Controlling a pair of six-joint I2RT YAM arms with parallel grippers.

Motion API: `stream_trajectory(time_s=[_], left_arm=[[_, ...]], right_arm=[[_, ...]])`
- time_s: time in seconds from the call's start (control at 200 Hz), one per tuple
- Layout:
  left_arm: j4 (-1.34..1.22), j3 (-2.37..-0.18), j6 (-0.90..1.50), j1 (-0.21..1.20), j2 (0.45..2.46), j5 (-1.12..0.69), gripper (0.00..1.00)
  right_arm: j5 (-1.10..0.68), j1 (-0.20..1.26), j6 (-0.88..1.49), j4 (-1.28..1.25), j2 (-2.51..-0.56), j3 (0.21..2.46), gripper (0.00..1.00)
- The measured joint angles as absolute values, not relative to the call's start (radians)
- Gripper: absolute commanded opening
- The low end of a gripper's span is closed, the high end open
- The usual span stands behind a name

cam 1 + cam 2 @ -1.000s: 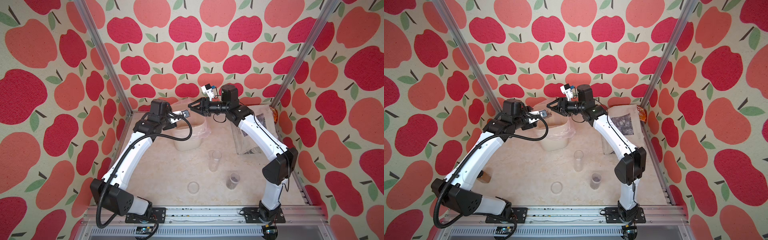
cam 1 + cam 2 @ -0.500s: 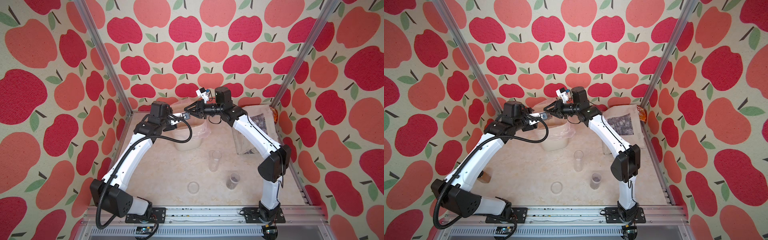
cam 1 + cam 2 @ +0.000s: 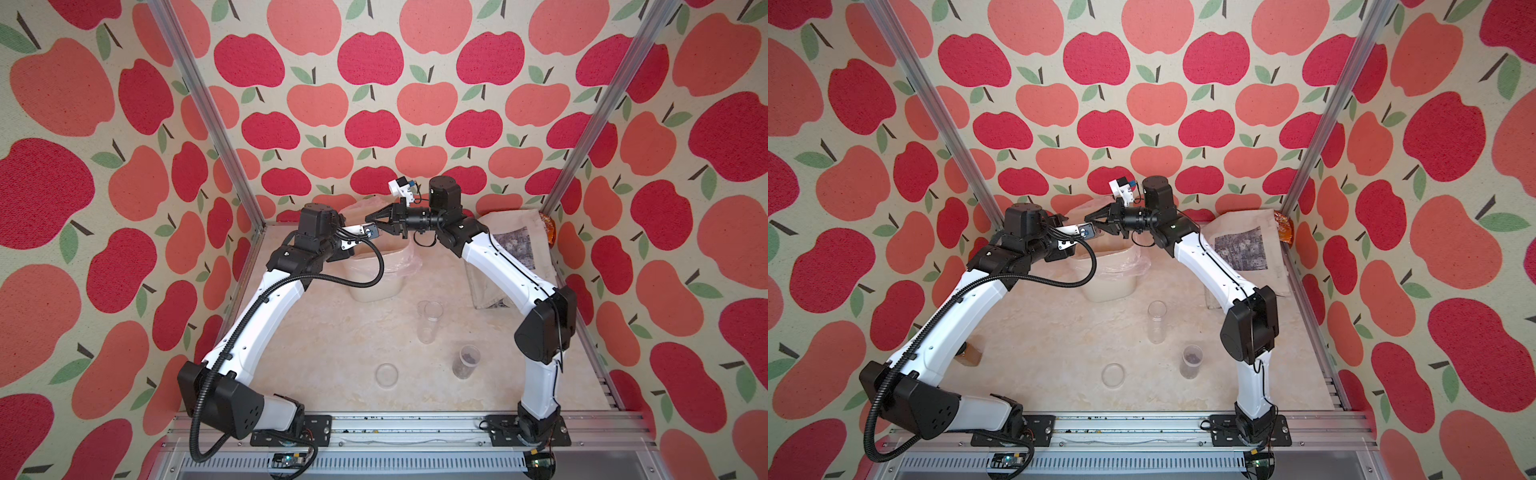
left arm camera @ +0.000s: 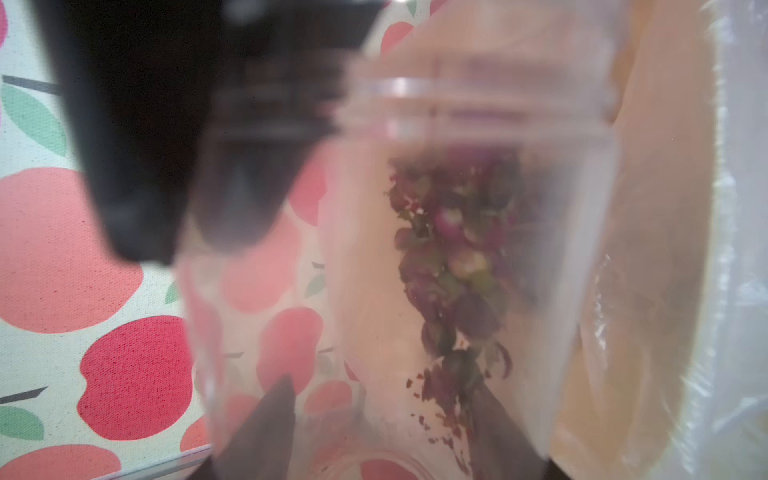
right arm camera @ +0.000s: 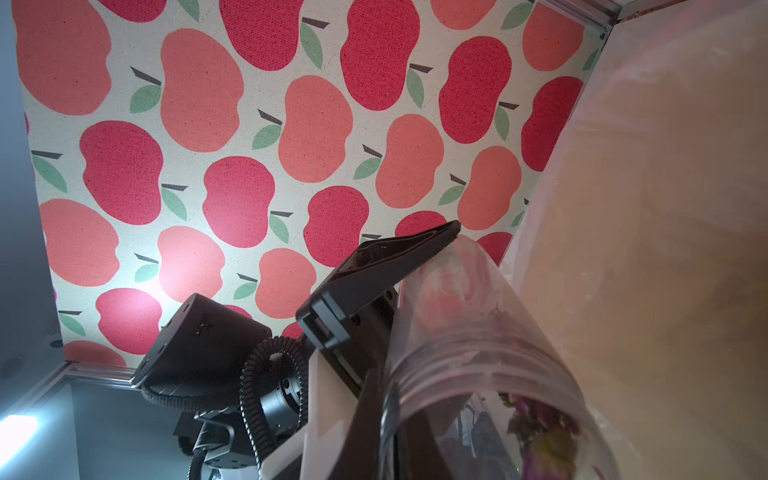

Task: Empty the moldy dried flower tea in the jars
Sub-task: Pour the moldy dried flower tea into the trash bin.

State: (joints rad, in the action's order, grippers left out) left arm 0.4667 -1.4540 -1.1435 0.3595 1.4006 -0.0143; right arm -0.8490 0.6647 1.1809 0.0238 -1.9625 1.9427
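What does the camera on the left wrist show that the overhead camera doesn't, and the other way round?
Only the left wrist view: the held jar close up, with purplish-green dried flower tea lying along its wall. Only a top view: the whole left arm and right arm, an empty jar and a jar with dark bits standing on the table, and a loose lid. Both: the plastic-lined cream bin and the apple-print walls.

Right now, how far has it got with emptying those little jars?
The first jar stands empty on the table, a loose lid lying nearby. The left tool holds a second jar, tea still inside, at the bin; the right tool is shut at its mouth. A third jar with tea waits untouched.
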Motion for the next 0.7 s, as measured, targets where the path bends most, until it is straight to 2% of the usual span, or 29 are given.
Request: stream_trajectory(time_s=[0.24,0.455,0.7], left_arm=[[0.448,-1.430,-1.143,0.355,1.400,-0.016,0.41],[0.431,-1.415,-1.144,0.347,1.393,-0.020,0.57],[0.421,-1.411,-1.151,0.339,1.385,-0.040,0.67]], right_arm=[[-0.856,0.658,1.250,-0.110,-1.951,1.858,0.00],[-0.864,0.656,1.304,-0.212,-1.950,1.812,0.00],[-0.866,0.654,1.352,-0.298,-1.938,1.768,0.00]])
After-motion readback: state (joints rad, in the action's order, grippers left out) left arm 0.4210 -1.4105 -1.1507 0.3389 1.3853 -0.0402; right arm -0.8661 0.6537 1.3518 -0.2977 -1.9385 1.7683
